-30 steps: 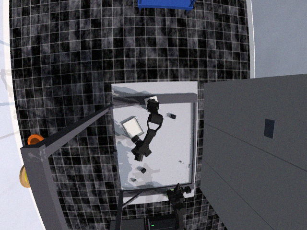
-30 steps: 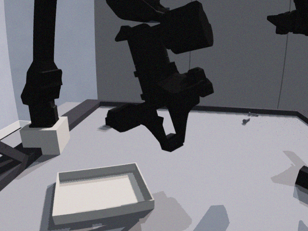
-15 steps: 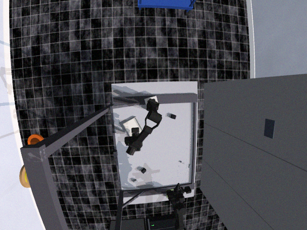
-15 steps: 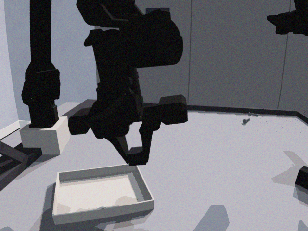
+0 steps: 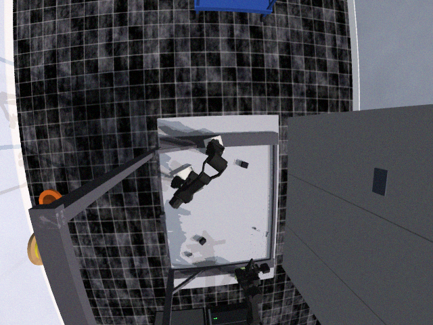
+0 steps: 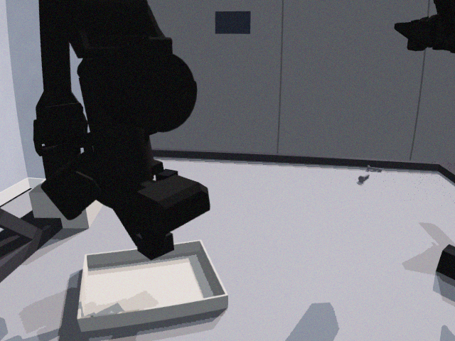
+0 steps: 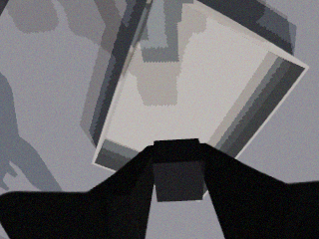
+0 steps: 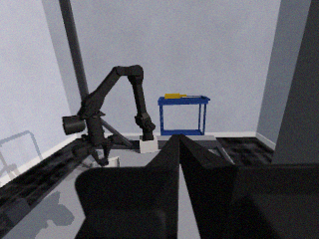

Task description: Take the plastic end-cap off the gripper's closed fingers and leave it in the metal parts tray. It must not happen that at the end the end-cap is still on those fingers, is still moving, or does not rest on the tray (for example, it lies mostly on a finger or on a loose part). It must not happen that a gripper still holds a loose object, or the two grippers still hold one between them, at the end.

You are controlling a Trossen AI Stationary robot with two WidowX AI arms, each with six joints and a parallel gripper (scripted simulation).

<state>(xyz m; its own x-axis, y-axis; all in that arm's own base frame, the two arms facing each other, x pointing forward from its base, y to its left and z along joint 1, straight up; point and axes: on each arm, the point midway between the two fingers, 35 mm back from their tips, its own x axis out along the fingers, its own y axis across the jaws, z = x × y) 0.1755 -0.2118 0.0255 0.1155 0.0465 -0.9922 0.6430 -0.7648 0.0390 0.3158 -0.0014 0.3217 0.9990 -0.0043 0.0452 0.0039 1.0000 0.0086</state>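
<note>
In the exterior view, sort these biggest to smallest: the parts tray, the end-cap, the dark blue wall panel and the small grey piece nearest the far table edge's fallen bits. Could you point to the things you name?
1. Parts tray (image 5: 183, 170) (image 6: 154, 316) (image 7: 209, 75) (image 8: 115, 161)
2. End-cap (image 6: 162, 250) (image 7: 179, 181) and wall panel (image 5: 379, 181) (image 6: 232, 22): too alike to rank
3. Small grey piece (image 5: 254, 227) (image 6: 362, 178)

No readable text, label, brand, number or sign shows in any of the views. The dark blue rectangle (image 5: 379, 181) (image 6: 232, 22) on the grey wall (image 5: 332, 147) (image 6: 220, 91) bears no lettering that can be made out.
</note>
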